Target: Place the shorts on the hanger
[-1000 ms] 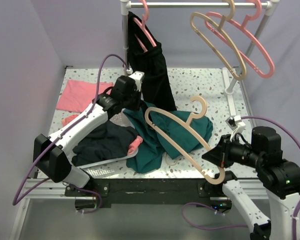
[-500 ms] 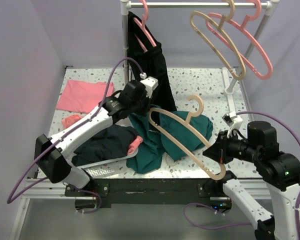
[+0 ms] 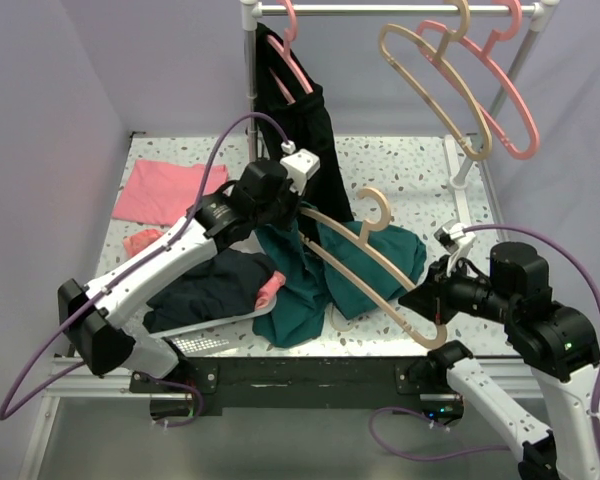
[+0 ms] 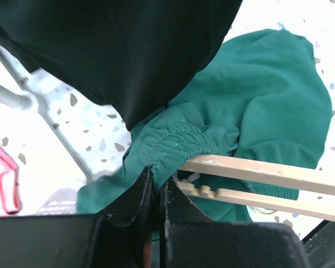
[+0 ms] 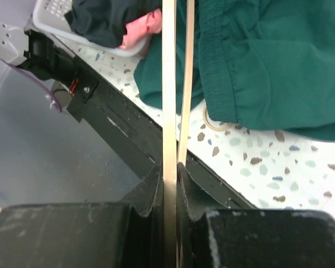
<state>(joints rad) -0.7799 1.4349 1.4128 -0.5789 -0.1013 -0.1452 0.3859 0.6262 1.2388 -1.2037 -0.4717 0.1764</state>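
Note:
The teal-green shorts [image 3: 380,262] lie crumpled on the speckled table, one part lifted. My left gripper [image 3: 298,214] is shut on their gathered elastic waistband [image 4: 176,144], holding it up against the left end of the tan hanger [image 3: 385,213]. In the left wrist view the hanger's two bars [image 4: 268,173] run right from beside my gripper [image 4: 156,181], over the shorts [image 4: 268,84]. My right gripper [image 3: 430,302] is shut on the hanger's other end and holds it slanted above the shorts. In the right wrist view the hanger [image 5: 169,84] runs straight out from the gripper [image 5: 170,170], the shorts [image 5: 257,67] to the right.
A long black garment [image 3: 305,140] hangs from a pink hanger on the rail behind my left gripper. A second tan hanger [image 3: 435,85] and a pink hanger [image 3: 505,95] hang at the right. A pink cloth [image 3: 165,190] lies far left. A white basket [image 3: 195,342] holds dark clothes.
My left gripper has risen and moved right with the waistband, up to the hanger's left end. The right gripper has turned the hanger, so its hook has swung left and up.

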